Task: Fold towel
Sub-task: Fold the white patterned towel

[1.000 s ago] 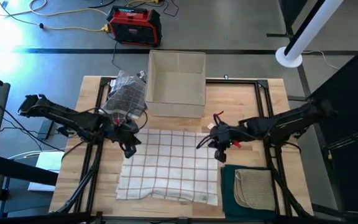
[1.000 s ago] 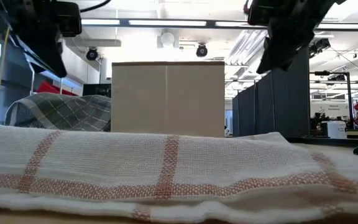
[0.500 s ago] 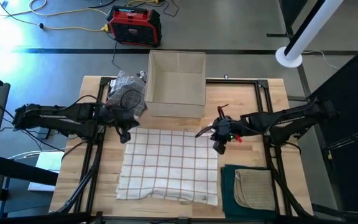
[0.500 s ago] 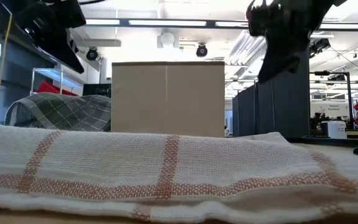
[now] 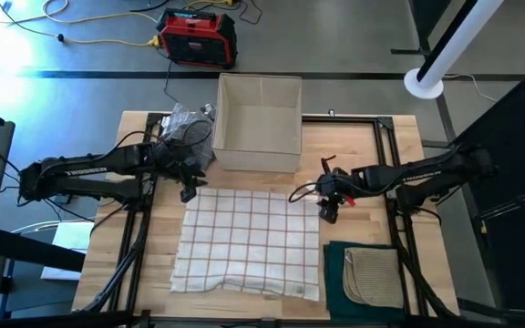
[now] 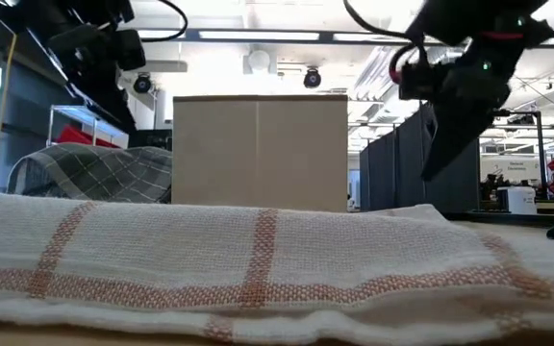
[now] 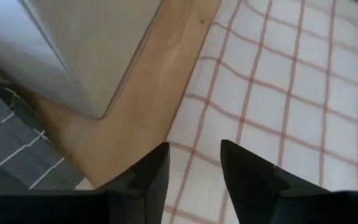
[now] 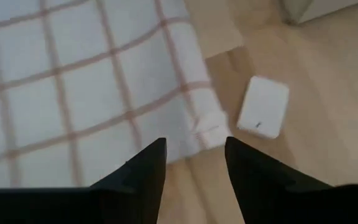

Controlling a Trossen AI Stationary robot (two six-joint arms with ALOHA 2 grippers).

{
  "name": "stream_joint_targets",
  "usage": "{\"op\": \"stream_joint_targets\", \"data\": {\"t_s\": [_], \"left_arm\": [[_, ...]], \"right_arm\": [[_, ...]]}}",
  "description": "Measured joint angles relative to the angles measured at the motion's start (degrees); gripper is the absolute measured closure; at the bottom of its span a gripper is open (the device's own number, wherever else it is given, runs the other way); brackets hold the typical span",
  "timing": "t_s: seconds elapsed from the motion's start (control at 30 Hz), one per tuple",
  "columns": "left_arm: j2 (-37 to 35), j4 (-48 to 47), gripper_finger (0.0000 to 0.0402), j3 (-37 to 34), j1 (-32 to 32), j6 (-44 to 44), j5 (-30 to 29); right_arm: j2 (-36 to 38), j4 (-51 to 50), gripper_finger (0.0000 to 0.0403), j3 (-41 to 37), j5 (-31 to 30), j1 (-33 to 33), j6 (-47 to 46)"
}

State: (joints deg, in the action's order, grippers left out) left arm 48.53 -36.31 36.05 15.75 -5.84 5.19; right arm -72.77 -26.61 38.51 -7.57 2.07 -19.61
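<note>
Towel spread flat, both grippers at its far corners.

High view: the box [image 5: 260, 121] at upper centre held nothing visible; a grey plaid cloth [image 5: 186, 135] lay at its left, folded cloths [image 5: 369, 276] at lower right. The towel [image 5: 249, 241] lay at lower centre, its long axis running across the frame. Low view: the towel filled the foreground, with the box behind it. Wrist views: the left gripper [image 7: 194, 162] and right gripper [image 8: 195, 158] were each parted, holding nothing, over a towel corner; a white tag [image 8: 263, 107] lay beside the right corner.

Cardboard box [image 5: 260, 121] close behind towel [image 5: 248, 240], grey checked cloth [image 5: 186, 137] beside it, bare table [image 5: 352, 146] at right
</note>
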Motion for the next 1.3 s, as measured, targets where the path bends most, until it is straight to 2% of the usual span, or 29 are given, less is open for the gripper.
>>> {"op": "stream_joint_targets", "data": {"t_s": [0.1,0.37,0.53,0.7,0.87,1.13,1.23,1.3], "left_arm": [[0.84,1.71,0.0253,0.0,0.0,-1.25,-0.55],[6.88,4.44,0.0243,0.0,0.0,-3.2,-0.28],[11.07,5.0,0.0243,0.0,0.0,-5.45,3.22],[11.19,8.97,0.0243,0.02,-0.02,-5.54,3.24],[11.21,9.2,0.0243,0.02,0.01,-2.89,2.83],[11.26,7.07,0.0243,0.02,1.57,-2.22,1.91],[11.26,5.7,0.0243,0.02,2.36,-2.45,1.75],[11.26,4.61,0.0243,0.02,2.61,-2.44,1.73]], "right_arm": [[-0.01,4.89,0.0249,-3.06,-1.63,-0.95,1.82],[-0.04,17.51,0.0249,-9.66,0.15,-3.23,5.16],[-0.04,20.33,0.0249,-9.8,0.53,-3.52,7.1],[-0.04,20.4,0.0248,-9.78,2.07,-3.46,6.68],[-0.14,20.35,0.0219,-9.78,0.95,-3.48,7.28],[-9.23,23.5,0.0141,-9.76,1.9,-3.48,7.82],[-12.7,24.69,0.0141,-9.32,2.13,-3.46,6.19],[-13.86,23.89,0.0162,-8.8,1.56,-3.48,3.58]]}}
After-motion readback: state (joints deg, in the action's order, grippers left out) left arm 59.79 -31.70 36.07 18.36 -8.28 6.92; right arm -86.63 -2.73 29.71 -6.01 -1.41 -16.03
